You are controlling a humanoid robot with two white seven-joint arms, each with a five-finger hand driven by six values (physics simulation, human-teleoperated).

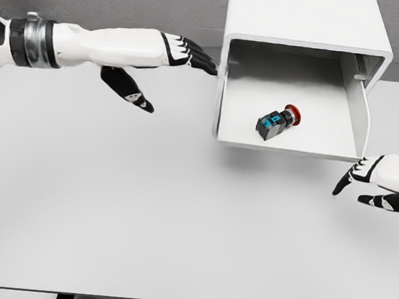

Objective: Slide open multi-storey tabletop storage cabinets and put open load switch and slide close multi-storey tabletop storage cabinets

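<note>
Storage cabinet (305,19): upper body running off the top edge, its drawer (225,96) standing pulled out. Load switch (277,121): lying inside the drawer, red cap toward the right. Left hand (166,63): reaching toward the drawer's left wall, fingers extended, thumb hanging, gripping nothing. Right hand (378,180): wrist cropped at the frame's right edge, hovering over the table (145,215), fingers loosely spread, empty.

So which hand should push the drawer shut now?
Probably the right hand: it is open and sits just by the front corner of the open drawer. The switch already lies inside. The left hand is at the drawer's side.
</note>
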